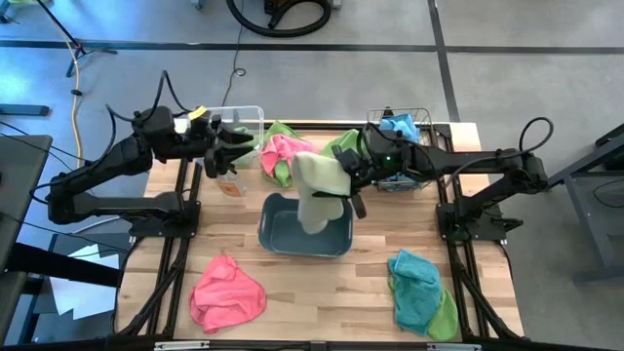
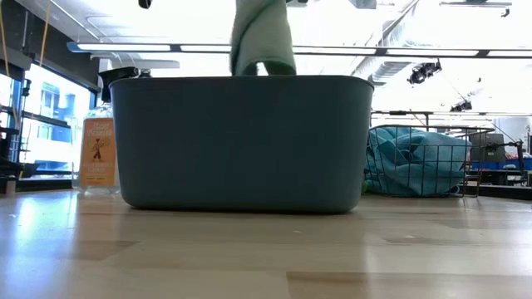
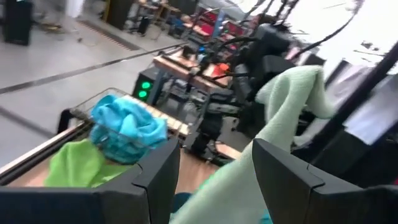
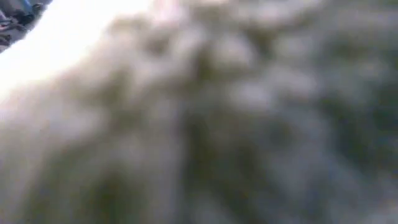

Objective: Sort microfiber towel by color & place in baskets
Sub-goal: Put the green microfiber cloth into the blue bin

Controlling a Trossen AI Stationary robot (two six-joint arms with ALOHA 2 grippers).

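Hanging from the right tool (image 1: 343, 180), whose fingers are pressed together on its upper edge, a pale green towel (image 1: 317, 190) is draping down into the grey-blue tub (image 1: 304, 226) at the middle of the desk (image 1: 322, 292). In the low view its lower end is dipping behind the tub's rim. The left tool (image 1: 232, 148) is hovering with its fingers spread and gripping nothing, beside the clear bin (image 1: 244, 132) at the back left. A pink towel (image 1: 281, 156) and a bright green one are lying bunched behind the tub. A blue towel (image 1: 400, 125) is sitting in the wire-mesh basket (image 1: 405, 146) at the back right. Near the front edge, another pink towel (image 1: 227, 292) is lying left, and a teal towel (image 1: 417, 288) over a green one is lying right.
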